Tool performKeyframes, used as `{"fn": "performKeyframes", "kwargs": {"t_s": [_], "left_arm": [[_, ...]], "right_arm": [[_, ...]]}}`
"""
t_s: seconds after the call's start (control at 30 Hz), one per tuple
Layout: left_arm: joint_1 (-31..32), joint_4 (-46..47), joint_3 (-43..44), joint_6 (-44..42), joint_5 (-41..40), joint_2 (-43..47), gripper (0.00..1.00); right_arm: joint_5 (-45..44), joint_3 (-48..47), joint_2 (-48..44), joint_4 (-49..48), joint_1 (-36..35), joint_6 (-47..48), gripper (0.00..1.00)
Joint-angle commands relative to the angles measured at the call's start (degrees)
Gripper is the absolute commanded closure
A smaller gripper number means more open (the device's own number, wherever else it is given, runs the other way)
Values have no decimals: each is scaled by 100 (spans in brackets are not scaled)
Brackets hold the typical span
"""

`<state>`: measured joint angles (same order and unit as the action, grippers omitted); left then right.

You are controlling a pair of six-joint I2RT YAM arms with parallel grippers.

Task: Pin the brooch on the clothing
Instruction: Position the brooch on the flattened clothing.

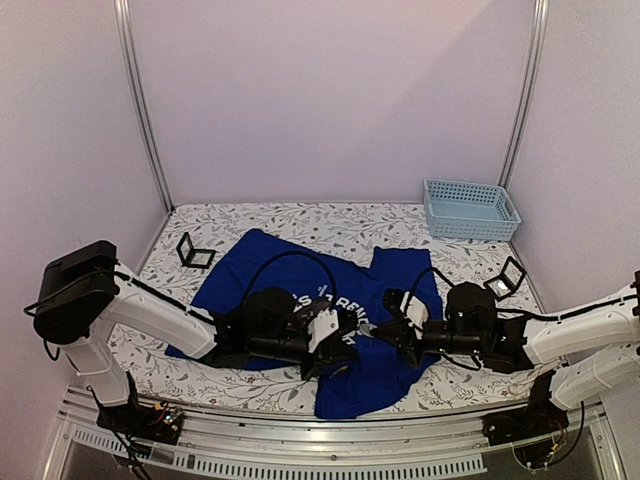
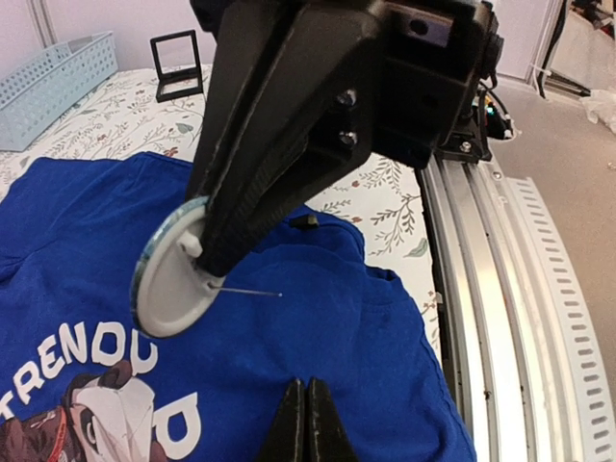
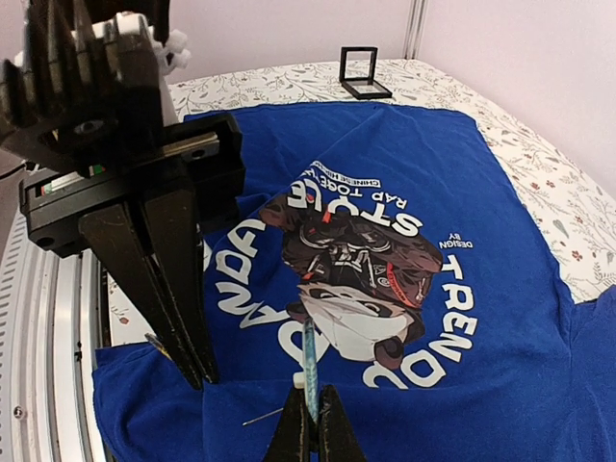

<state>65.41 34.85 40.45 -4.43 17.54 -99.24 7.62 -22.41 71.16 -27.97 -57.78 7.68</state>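
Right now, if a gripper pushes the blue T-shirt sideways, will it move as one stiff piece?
Probably not: the T-shirt lies in folds and wrinkles, so a push would likely bunch it up. It looks thin and light; lifting one spot would probably raise only a tent of cloth, the rest sagging.

All txt is on T-shirt (image 3: 500,183), in panda print (image 3: 356,269), white caps. R wrist view, letters upside down: "TREND" down ring's right side, "ANDA" up left side, small "DESIGN BY" just beside TREND. Near ring's top edge: "RAP TOGE…" over big "STU…", rest cut off by the art; tiny line above not legible. L wrist view: "TREND", then "U", "P". Top view: "TREN" and a few partly hidden letters.
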Motion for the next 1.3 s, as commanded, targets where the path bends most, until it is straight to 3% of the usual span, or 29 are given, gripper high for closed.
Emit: {"fn": "performKeyframes", "kwargs": {"t_s": [0.0, 0.43, 0.83, 1.27], "left_arm": [[124, 172, 91, -76, 74, 142, 100], [132, 179, 42, -76, -54, 119, 100], [131, 136, 16, -85, -242, 115, 100], [130, -55, 99, 101, -924, 45, 98]], "right_arm": [[-139, -90, 336, -135, -58, -182, 100], [573, -292, 614, -64, -67, -491, 100], [1411, -705, 649, 684, -43, -1043, 100], [3143, -1055, 1254, 1311, 627, -2149, 100]]}}
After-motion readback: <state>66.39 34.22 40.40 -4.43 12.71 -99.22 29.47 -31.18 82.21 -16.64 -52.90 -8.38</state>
